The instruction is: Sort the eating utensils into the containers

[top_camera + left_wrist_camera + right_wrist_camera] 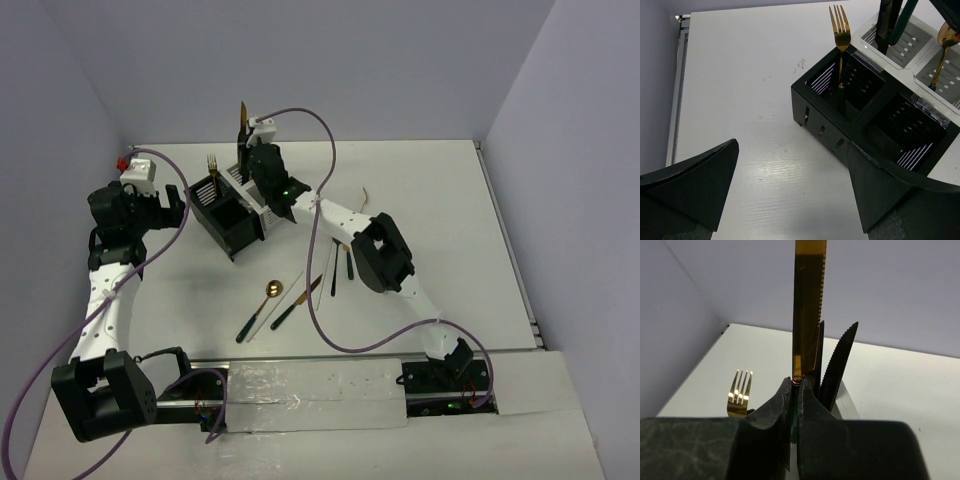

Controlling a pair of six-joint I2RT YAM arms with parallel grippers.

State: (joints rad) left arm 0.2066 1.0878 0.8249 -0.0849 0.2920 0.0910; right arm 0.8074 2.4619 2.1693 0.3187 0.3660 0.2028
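My right gripper (246, 152) is shut on the dark handle of a gold knife (809, 305) and holds it upright, blade up, over the white container (262, 210). Two black knives (840, 360) stand just behind it. A gold fork (840, 25) stands in the black container (840, 130), which is joined to the white container (900, 45). A gold spoon (946, 35) stands in the white one. My left gripper (791, 145) hangs open over bare table to the left of the black container (228, 215), with nothing between its fingers.
On the table in front of the containers lie a gold spoon (270, 290), a knife (297, 303), a dark-handled utensil (349, 262) and pale chopsticks (325, 265). Walls close the back and both sides. The right arm's purple cable (315, 290) loops over these utensils.
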